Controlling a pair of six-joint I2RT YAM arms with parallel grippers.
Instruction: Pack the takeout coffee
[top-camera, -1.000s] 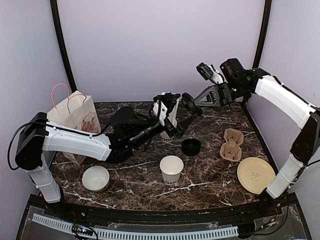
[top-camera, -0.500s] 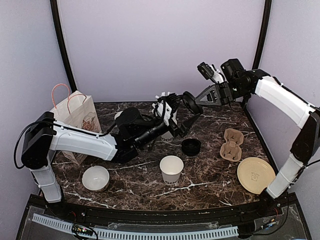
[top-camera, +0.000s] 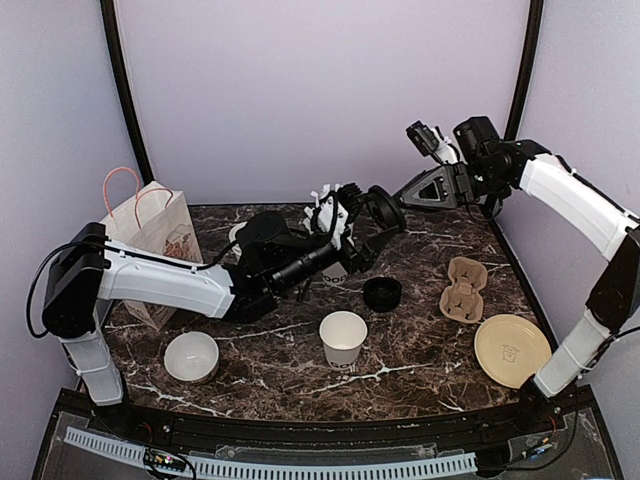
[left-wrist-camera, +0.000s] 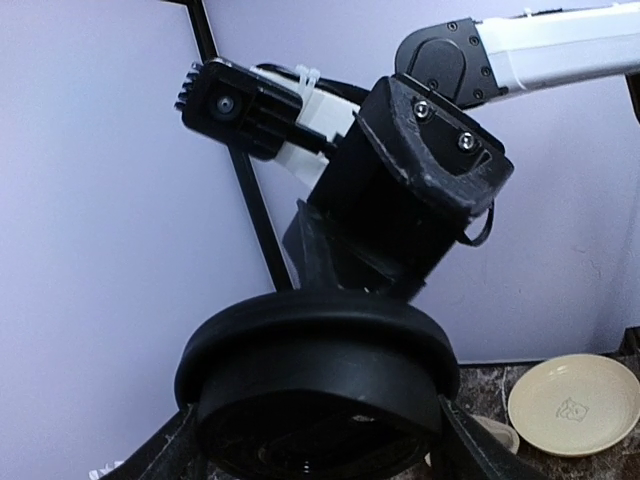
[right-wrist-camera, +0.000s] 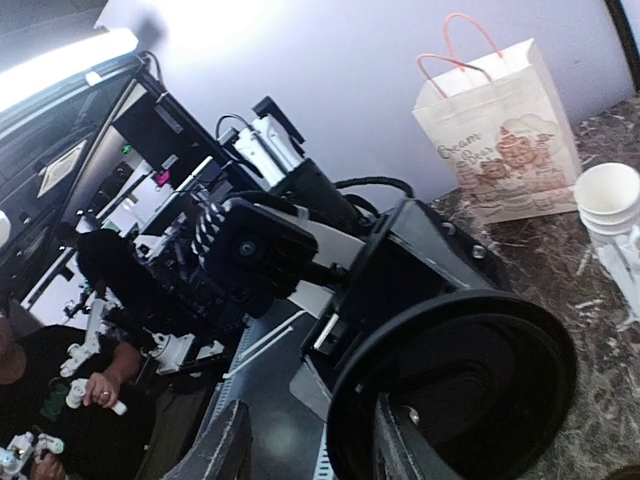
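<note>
Lilac walls (top-camera: 320, 90) and a dark marble table (top-camera: 430, 250) frame your two arms, which meet in the air above the table's far middle.

Your left gripper (left-wrist-camera: 320, 445) has its fingers (left-wrist-camera: 165, 455) set wide on either side of a black lid. It holds the lid tilted off the table. The lid sits on no cup.

Your right gripper (right-wrist-camera: 310, 450) reaches the lid from the far right. Its fingers (right-wrist-camera: 228, 445) are spread, and one of them stands clear of the lid's rim, so it pinches nothing.

Just right of the paper cups standing behind your left gripper and a little nearer, a second black lid (top-camera: 382, 292) lies flat on the marble. Nearer again, at the table's middle, an open paper cup (top-camera: 343, 335) stands upright with no lid. A low white bowl (top-camera: 191, 356) sits at the near left.

On the right you have a brown cardboard cup carrier (top-camera: 465, 288), and near it, toward the near right corner, a round beige plate (top-camera: 511, 348).

At the far left, behind your left arm, a paper bag with pink handles (top-camera: 150, 225) stands upright.
</note>
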